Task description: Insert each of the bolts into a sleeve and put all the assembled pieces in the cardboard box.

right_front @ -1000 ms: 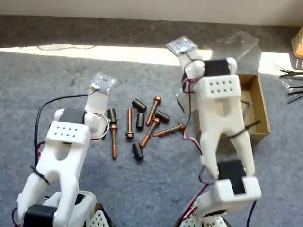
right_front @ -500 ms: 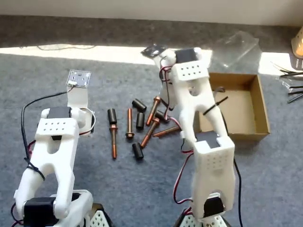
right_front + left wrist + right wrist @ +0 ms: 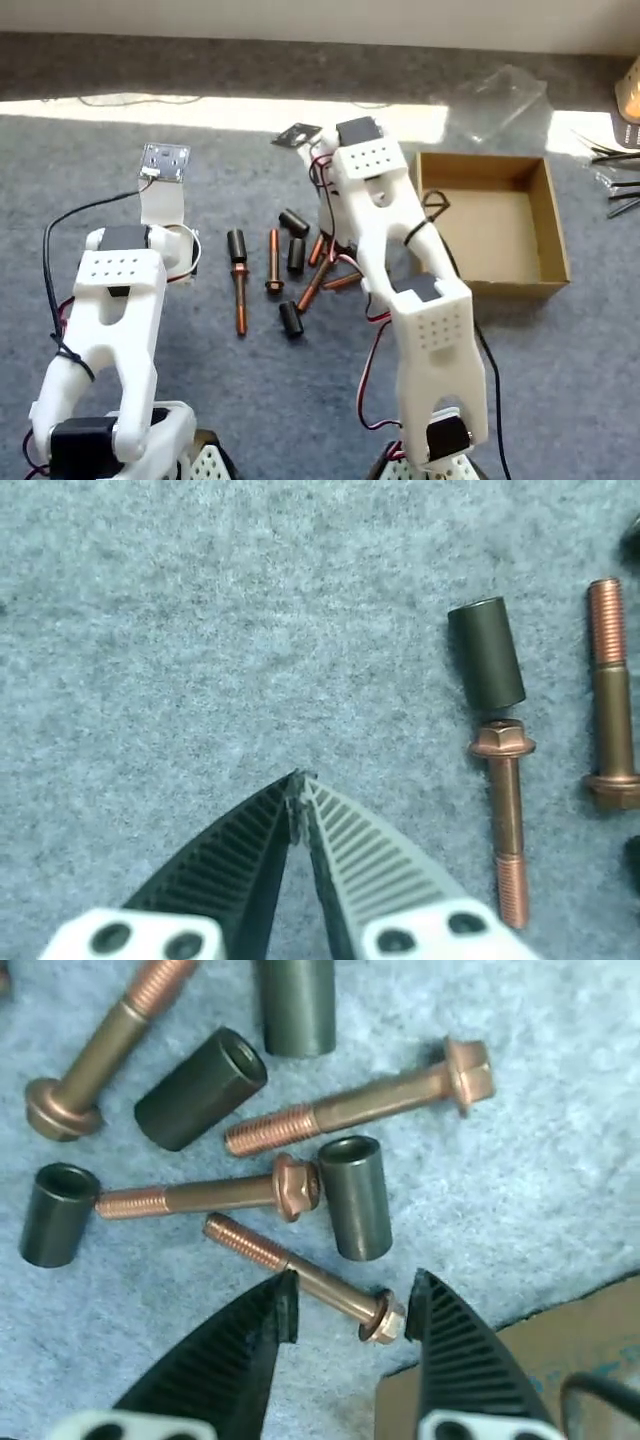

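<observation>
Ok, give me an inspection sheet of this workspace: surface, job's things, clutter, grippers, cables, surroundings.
Surface: grey carpet.
Job's things: copper-coloured flanged bolts and black cylindrical sleeves lie loose in a cluster, none seen assembled; brown cardboard box beside them, nothing seen inside.
Clutter: clear plastic bag beyond the box; thin black strips at the edge.
Grippers: left gripper shut over bare carpet beside a sleeve; right gripper open, straddling a bolt's head end.
Cables: black cable on the left arm; red wires on the right arm.
Surroundings: sunlit band across the far carpet.

High view looks down; close wrist views share its bolts [image 3: 240,295].
</observation>
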Tool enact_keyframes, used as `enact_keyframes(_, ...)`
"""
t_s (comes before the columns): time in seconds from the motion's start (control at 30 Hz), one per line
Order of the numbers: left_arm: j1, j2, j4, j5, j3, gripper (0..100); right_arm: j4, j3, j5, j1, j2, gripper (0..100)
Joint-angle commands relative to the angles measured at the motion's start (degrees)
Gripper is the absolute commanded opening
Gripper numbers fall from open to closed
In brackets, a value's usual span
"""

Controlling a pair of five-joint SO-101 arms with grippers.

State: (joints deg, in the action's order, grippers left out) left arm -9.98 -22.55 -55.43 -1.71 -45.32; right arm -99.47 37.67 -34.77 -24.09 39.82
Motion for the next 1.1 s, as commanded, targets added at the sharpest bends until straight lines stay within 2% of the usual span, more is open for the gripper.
enact_keyframes(0.0,-2.15,-0.48,0.88,0.44,0.57,1,0.4,2.77,-2.73,0.13,-0.57,17.0)
enact_keyframes(0.27,-7.52,-0.48,1.32,0.44,0.92,1,5.41,2.33,-3.16,-0.13,-0.04,17.0)
enact_keyframes(0.43,-11.91,-0.13,4.84,0.44,0.48,1,9.1,2.15,-3.16,-0.22,0.13,17.0)
enact_keyframes(0.97,-12.44,-0.13,5.19,0.44,0.48,1,9.27,-0.4,-2.73,-0.22,6.81,16.9)
enact_keyframes(1.07,-12.44,-0.13,5.19,0.44,0.48,1,12.26,-0.48,-2.73,-0.04,7.96,13.4)
